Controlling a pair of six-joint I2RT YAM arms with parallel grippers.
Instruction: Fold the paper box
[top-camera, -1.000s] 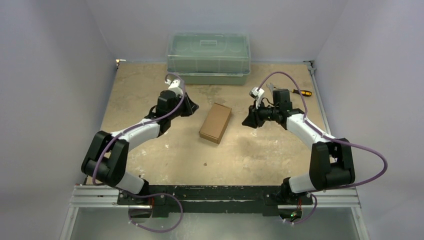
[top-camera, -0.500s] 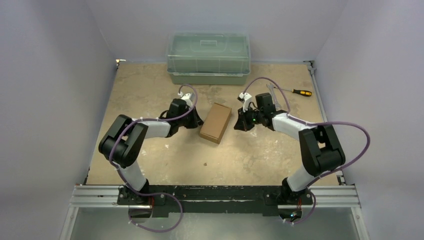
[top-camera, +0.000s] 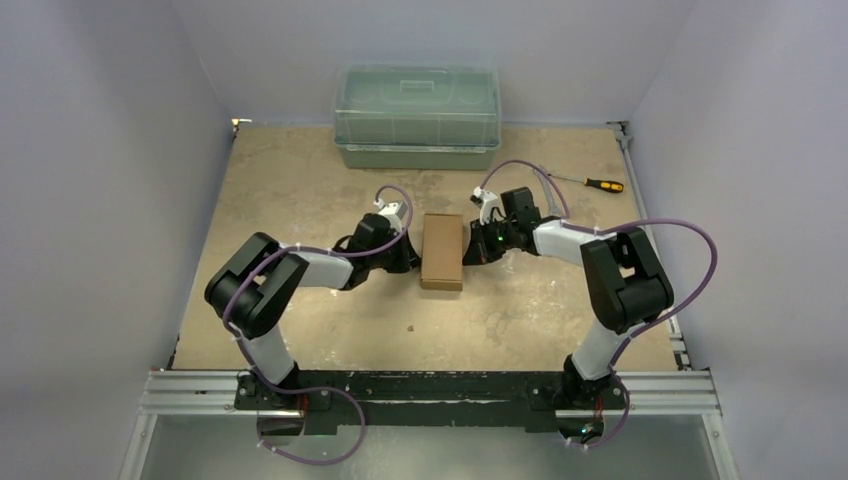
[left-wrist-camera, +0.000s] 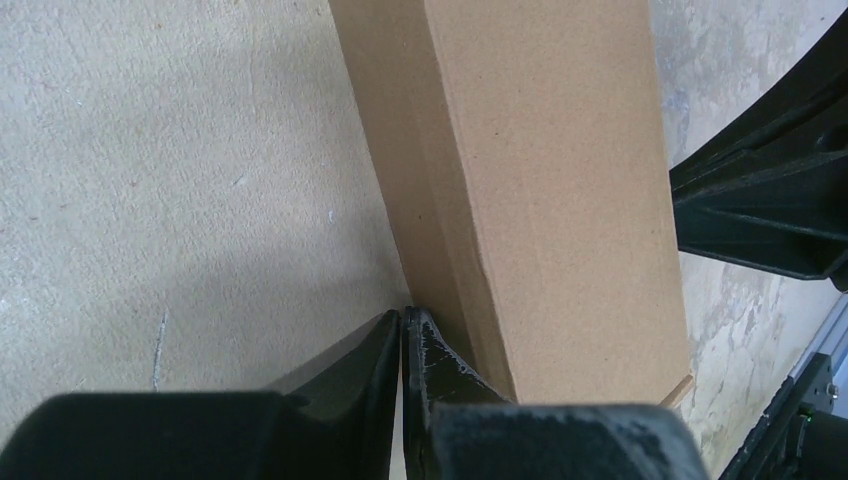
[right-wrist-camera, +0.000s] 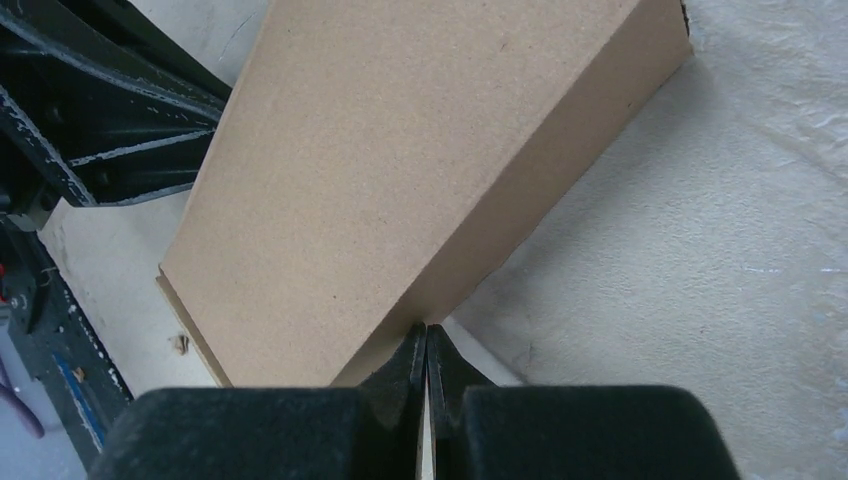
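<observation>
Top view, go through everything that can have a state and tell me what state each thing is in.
box: closed up as a carton, lying flat on the table between the two grippers
left gripper: shut, tips against the box's left side
right gripper: shut, tips against the box's right side
bin: lid on, at the far edge
screwdriver: lying on the table, apart from both arms

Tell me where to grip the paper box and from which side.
Probably across its short width at mid-length, from above: the paper box lies flat with long sides facing the left gripper and right gripper, both shut, so either must open first.
</observation>
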